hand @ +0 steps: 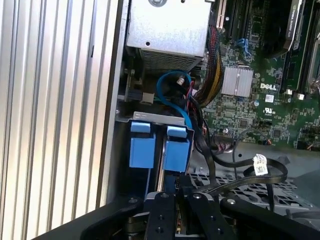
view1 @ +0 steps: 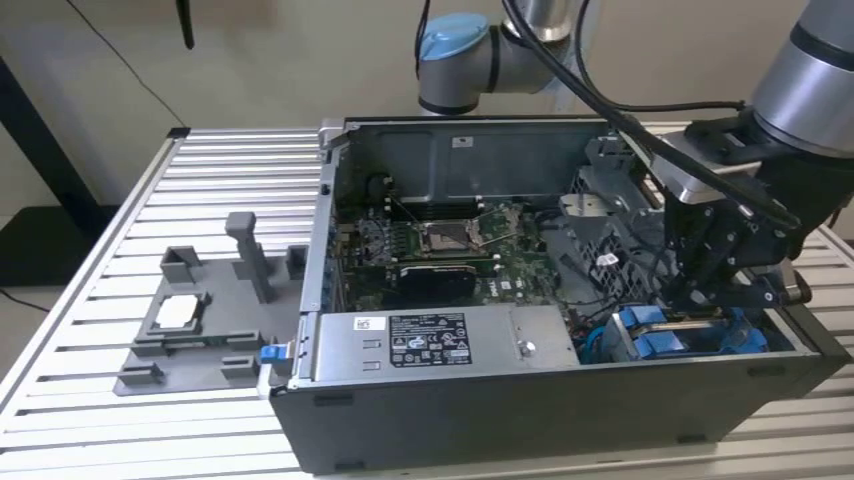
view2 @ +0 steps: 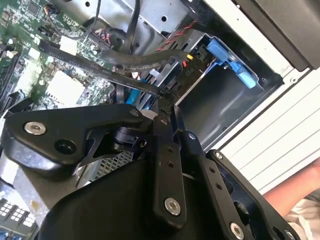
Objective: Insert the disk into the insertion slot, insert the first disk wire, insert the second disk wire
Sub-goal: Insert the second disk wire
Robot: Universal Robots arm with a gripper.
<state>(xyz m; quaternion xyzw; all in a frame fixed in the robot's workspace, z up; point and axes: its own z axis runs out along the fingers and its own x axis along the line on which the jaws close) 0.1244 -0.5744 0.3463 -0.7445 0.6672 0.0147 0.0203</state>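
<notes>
My gripper (view1: pixel 694 300) reaches down inside the open computer case, at the exterior view's right, just above the insertion slot (view1: pixel 638 338). The slot is a grey metal bay (hand: pixel 159 118) with blue plastic tabs (hand: pixel 177 149). The disk's blue bracket (view2: pixel 229 59) shows at the bay's mouth, and I cannot make out the drive's body. In both wrist views the black fingers (view2: pixel 161 131) are pressed together. They are shut on the end of a flat black disk wire (view2: pixel 95 67), which loops away carrying a white tag (hand: pixel 260 165).
A blue cable (hand: pixel 176 92) and a bundle of coloured wires (hand: pixel 214 75) crowd the space beside the bay. The power supply (view1: pixel 427 340) fills the case's front. A grey plastic tray (view1: pixel 187 335) with posts and a small silver chip (view1: pixel 179 313) lies on the slatted table.
</notes>
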